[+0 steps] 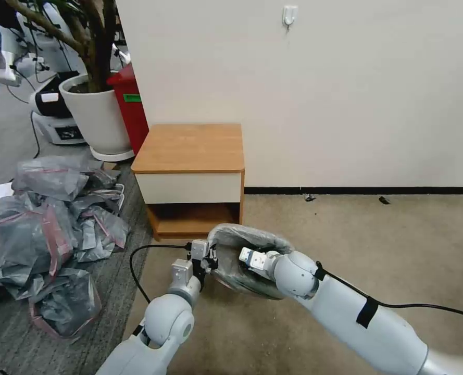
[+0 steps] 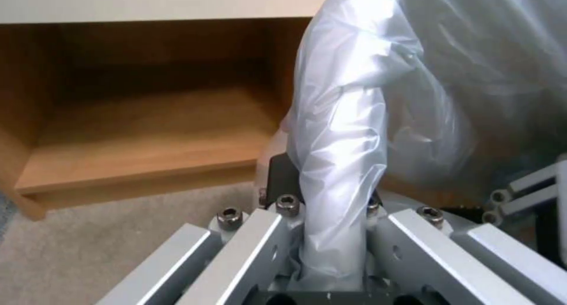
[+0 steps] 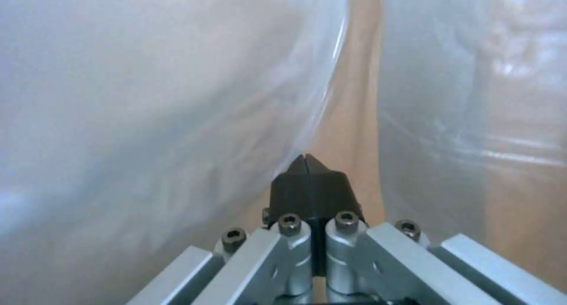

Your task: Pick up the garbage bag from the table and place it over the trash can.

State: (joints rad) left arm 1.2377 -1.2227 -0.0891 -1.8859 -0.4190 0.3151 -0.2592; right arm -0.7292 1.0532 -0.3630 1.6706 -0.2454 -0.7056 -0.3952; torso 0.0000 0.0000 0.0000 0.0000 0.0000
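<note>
The garbage bag (image 1: 231, 276) is a grey translucent bundle puffed open low over the carpet, just in front of the table (image 1: 189, 148), whose wooden top is bare. My left gripper (image 1: 212, 259) is shut on the bag's near-left edge; in the left wrist view the film (image 2: 343, 119) runs down between the fingers of that gripper (image 2: 328, 194). My right gripper (image 1: 244, 255) reaches into the bag's mouth from the right. Its dark pads (image 3: 295, 189) are pressed together, a crease of film (image 3: 148, 96) ending at their tips. The trash can is hidden under the bag and arms.
A big heap of grey-and-pink bags (image 1: 49, 229) lies on the floor to the left. A white plant pot (image 1: 98, 117) and a red box (image 1: 132, 104) stand behind the table's left side. A wall (image 1: 346, 104) is at the back. Open carpet (image 1: 372, 239) lies to the right.
</note>
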